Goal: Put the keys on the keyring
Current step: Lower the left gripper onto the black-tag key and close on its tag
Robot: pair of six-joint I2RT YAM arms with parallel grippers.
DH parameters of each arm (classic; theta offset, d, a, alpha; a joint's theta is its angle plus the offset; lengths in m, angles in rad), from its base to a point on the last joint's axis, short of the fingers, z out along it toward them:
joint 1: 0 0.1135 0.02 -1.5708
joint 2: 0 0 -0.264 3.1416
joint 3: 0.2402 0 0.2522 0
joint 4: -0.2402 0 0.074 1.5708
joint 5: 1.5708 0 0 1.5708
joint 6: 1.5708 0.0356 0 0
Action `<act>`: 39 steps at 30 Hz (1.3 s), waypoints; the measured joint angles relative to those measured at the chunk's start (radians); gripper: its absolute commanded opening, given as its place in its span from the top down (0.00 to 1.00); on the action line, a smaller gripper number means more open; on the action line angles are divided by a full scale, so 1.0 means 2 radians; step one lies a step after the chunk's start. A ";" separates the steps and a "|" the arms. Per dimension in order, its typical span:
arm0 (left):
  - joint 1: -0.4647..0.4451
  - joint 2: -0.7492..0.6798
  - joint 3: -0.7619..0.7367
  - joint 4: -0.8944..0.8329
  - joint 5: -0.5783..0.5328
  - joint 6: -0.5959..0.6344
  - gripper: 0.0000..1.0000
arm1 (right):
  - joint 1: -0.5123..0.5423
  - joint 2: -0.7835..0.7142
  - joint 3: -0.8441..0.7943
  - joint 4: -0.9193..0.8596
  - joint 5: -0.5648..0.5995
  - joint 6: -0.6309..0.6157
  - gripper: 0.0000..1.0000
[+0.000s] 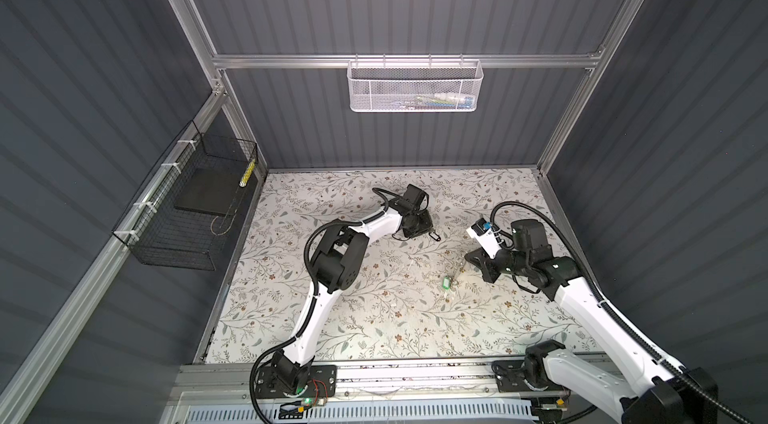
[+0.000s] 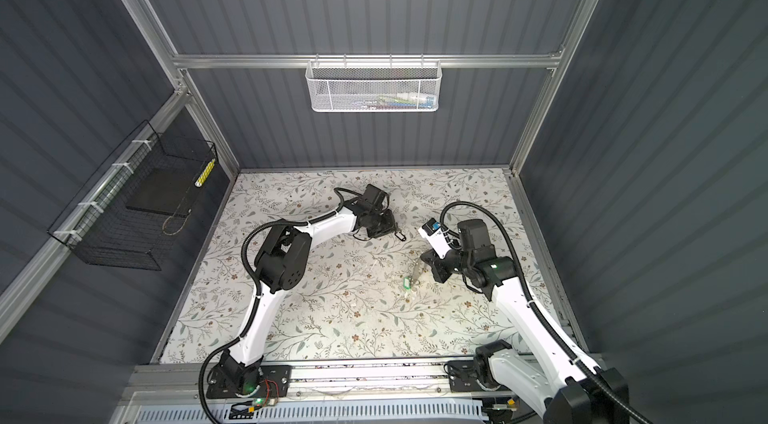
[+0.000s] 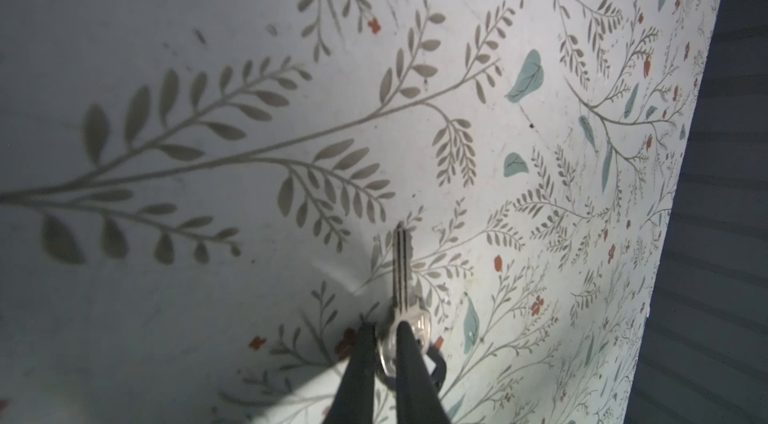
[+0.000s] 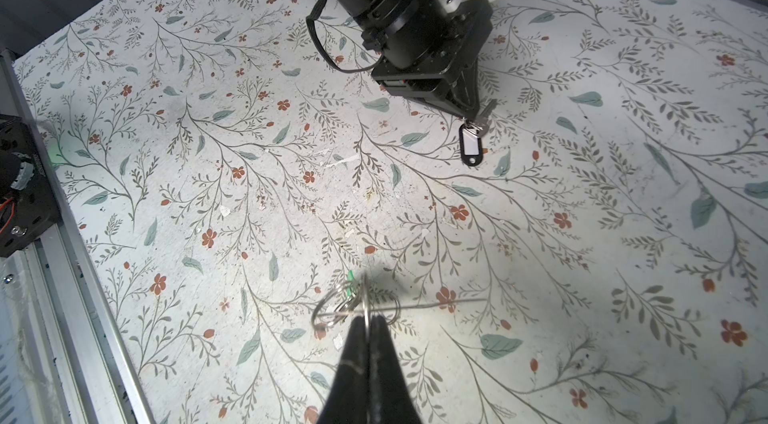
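My left gripper [image 3: 384, 332] is closed almost all the way. Its two dark fingers [image 3: 411, 368] pinch the rounded head of a silver key [image 3: 401, 272] between them, and the blade sticks straight out past the tips. Joined to the key's head, just beside those tips, is a black tag [image 4: 471, 146] with a white label window. It seems to rest on the table [image 4: 582, 234], but I cannot tell whether the key itself is clear of the surface.

My right gripper [image 4: 368, 320] is fully closed, fingertips pressed together with the thin wire of the keyring [image 4: 353, 306] caught between them. The ring stands on edge at my tips (its loops overlap there, so I cannot count them). In the right wrist view only a sliver of its green tag [image 4: 351, 276] peeks out beyond it. In a top view the tag shows more fully, just beside my right fingertips, toward the front of the table — whether it touches the surface I cannot tell.

The two grippers are near each other but apart. The left one, with the key and black tag, is farther back, and the right one, with the keyring, is nearer the front and to the right. Under both is the floral-patterned tabletop. A white mesh basket [image 1: 415, 85] hangs on the back wall and a black wire basket [image 1: 183, 214] on the left wall.
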 measured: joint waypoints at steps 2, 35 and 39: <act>0.000 0.000 0.000 0.000 0.002 -0.001 0.94 | 0.000 0.000 0.000 0.000 0.000 0.000 1.00; 0.000 -0.009 0.011 -0.101 0.053 0.237 1.00 | -0.002 0.010 0.000 -0.001 -0.015 -0.011 1.00; -0.001 -0.011 0.011 -0.105 0.047 0.252 0.87 | -0.002 0.012 0.000 -0.004 -0.017 -0.012 1.00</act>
